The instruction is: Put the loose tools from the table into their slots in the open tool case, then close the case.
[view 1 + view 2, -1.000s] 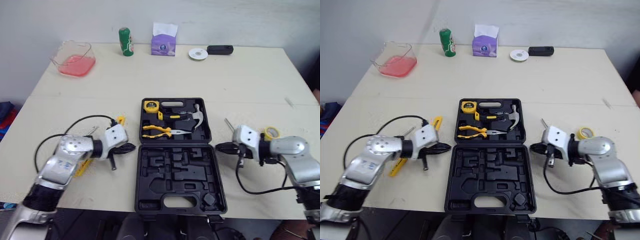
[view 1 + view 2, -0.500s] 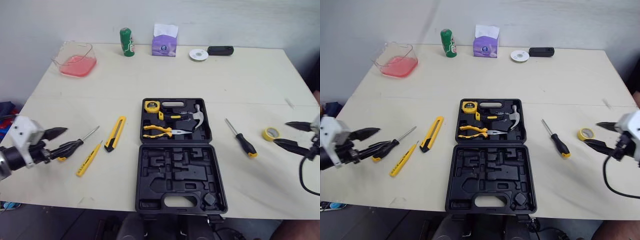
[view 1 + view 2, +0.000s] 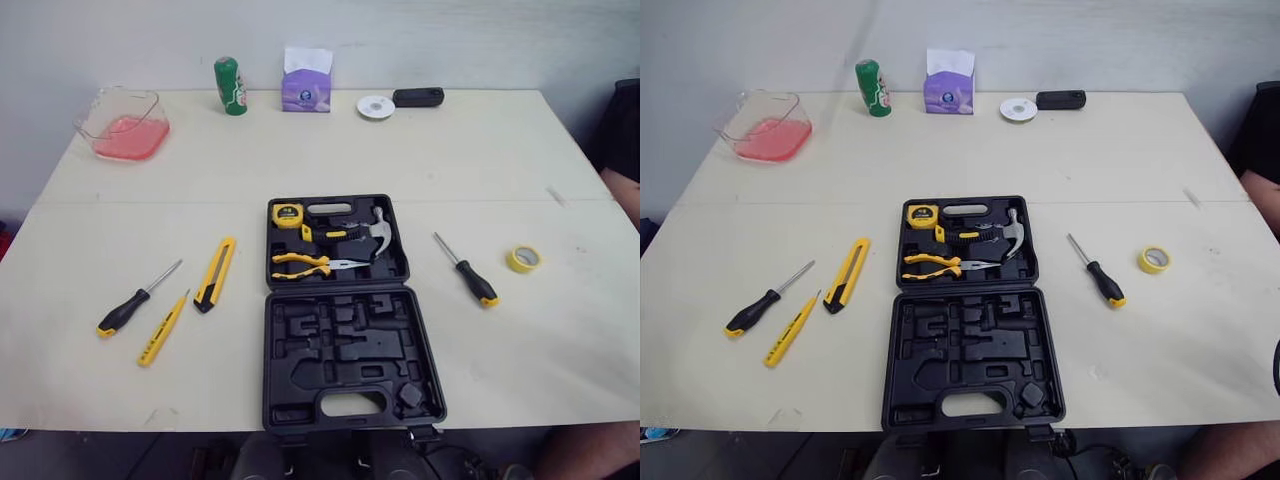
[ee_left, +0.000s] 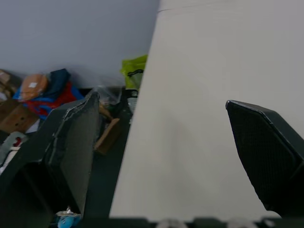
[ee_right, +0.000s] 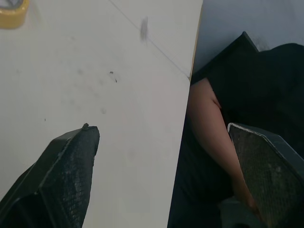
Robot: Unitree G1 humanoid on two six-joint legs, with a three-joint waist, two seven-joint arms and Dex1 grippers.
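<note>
Tabletop (image 3: 300, 150) tools: two screwdrivers (image 3: 135, 300) (image 3: 466, 272), one knife (image 3: 215, 273), one yellow stick (image 3: 163, 327), one tape roll (image 3: 523, 259); my left fingers (image 4: 71, 142) and right fingers (image 5: 66, 166) gape empty over its edges.

Bright, even light from above. Table (image 3: 500, 150) looks pale and evenly lit. Screwdriver (image 3: 470, 276) has just a thin soft shadow. Tool case (image 3: 345, 352) is v. dark inside, w/ a bit of shine on hammer (image 3: 381, 226) head. Past table edge, wrist views go dim.
</note>
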